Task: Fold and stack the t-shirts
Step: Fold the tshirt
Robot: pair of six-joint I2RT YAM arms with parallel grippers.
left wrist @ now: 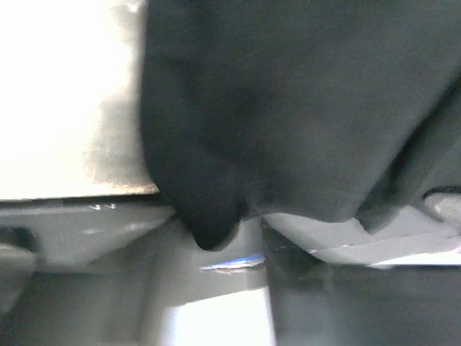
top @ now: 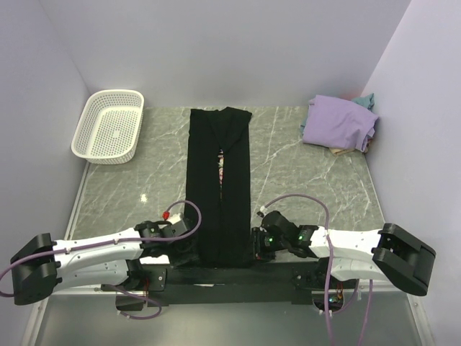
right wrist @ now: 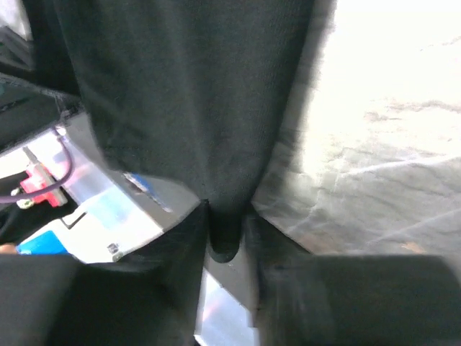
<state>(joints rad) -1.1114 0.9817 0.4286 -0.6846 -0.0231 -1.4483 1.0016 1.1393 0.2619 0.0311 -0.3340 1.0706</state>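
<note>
Shirt in hand: black t-shirt (top: 220,180), lying as 1 long narrow strip down the middle of the tabletop (top: 302,187), collar end at 12 o'clock, hem at 6 o'clock by the arm bases. Both side panels are turned in and meet along a centre seam with a sliver of print showing.

Right gripper (top: 257,241) is at the hem's 5 o'clock corner. In the wrist view a nub of black cloth sits between its fingers, but it is not yet grasping the shirt. Left gripper (top: 181,244) is at the 7 o'clock corner. A cloth corner hangs between its fingers but the pinch is not yet made.

Lavender t-shirt (top: 337,122) sits bunched at 2 o'clock, with a teal t-shirt (top: 368,99) peeking out behind it. White basket (top: 85,137) is at 10 o'clock.

Handling judgement: light, limp, several layers thick at the hem. Take all layers at the 2 hem corners or the fold slips apart. Lift low and even, since 1 side dragging would skew the strip.
</note>
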